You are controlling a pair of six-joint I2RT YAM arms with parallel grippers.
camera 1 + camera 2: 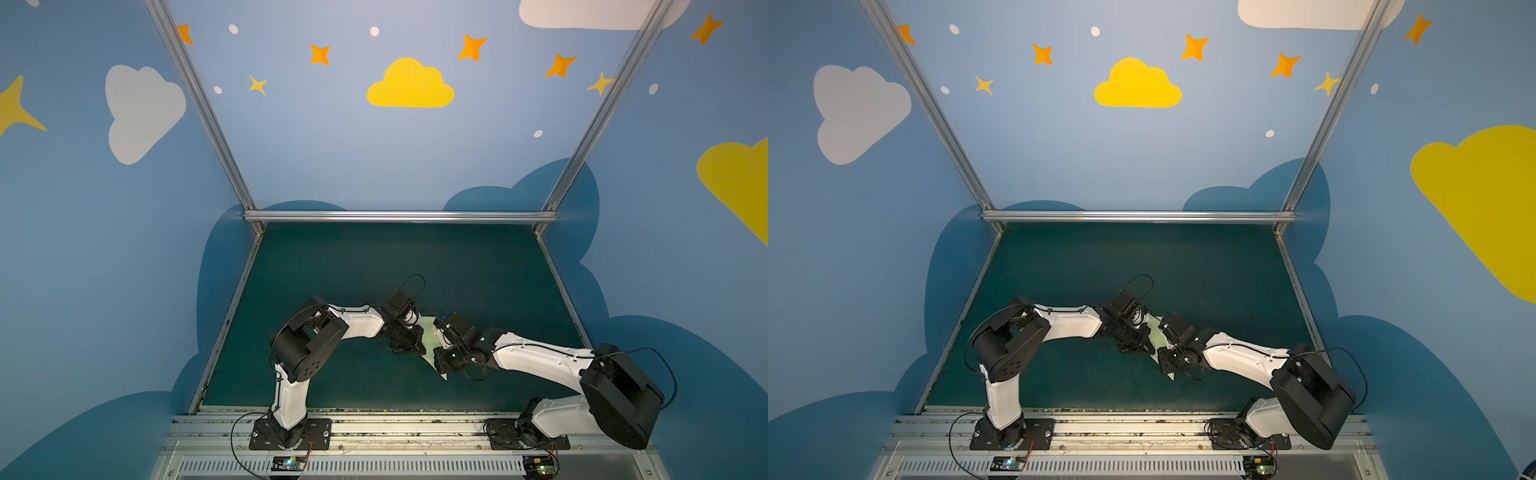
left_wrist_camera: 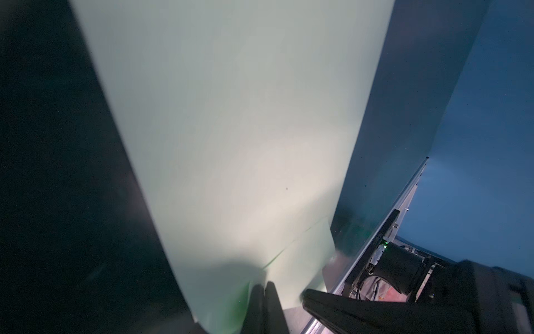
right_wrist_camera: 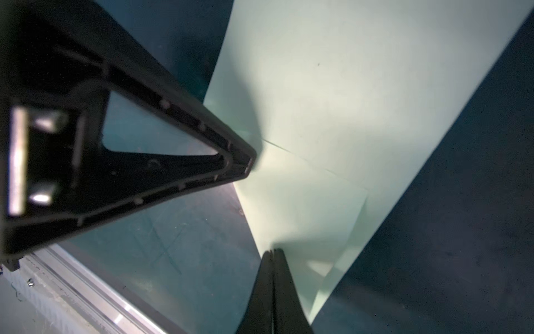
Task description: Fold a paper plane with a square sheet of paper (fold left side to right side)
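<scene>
Wing fold in hand, I judge; left end effector (image 2: 264, 292), right end effector (image 3: 273, 266) both closed tight against the paper plane (image 3: 332, 101); next, flatten crease.

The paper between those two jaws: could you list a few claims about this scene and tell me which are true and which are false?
1. The paper is between the left jaws and the right jaws. True.
2. The paper is bright red. False: it is pale green.
3. Both pairs of jaws stand wide open. False: both are shut.
4. A crease runs across the paper. True.
5. The mat under it is dark green. True.
6. A second sheet lies at the mat's far edge. False: only one sheet shows.
</scene>
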